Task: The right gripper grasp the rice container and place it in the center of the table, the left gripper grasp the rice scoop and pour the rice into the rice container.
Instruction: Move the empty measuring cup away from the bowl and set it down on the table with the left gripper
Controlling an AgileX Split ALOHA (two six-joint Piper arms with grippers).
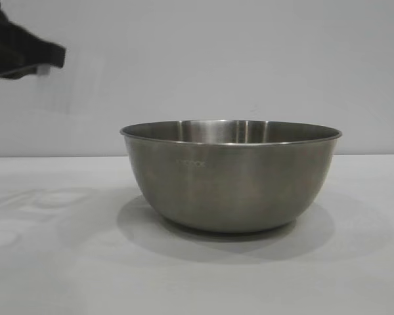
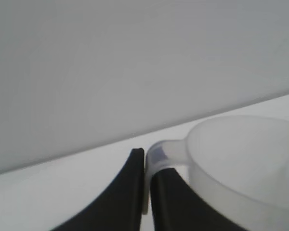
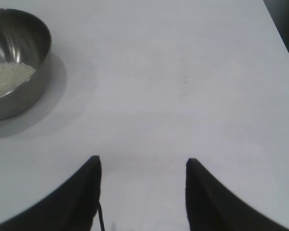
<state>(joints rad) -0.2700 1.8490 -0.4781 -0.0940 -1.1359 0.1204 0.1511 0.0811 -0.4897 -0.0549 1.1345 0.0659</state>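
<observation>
Exterior view: bowl point(image 1: 230, 176) sits mid-table point(image 1: 59, 262), upright, nothing touching it; the left gripper point(image 1: 46, 59) shows only as a dark shape at 10 o'clock, high and well apart from the rim. Left wrist view: its fingers point(image 2: 127, 192) are pinched nearly together on the loop handle of the plastic cup point(image 2: 241, 163); the cup's inside looks pale, contents unclear. Right wrist view: right gripper point(image 3: 143, 166) hangs with fingers spread wide, holding nothing, bowl point(image 3: 14, 62) off at 10 o'clock with rice point(image 3: 7, 79) lying in it. Judgement: pour looks done; next, set the cup down gently. Tabletop plain white matte; wall behind bare grey.
</observation>
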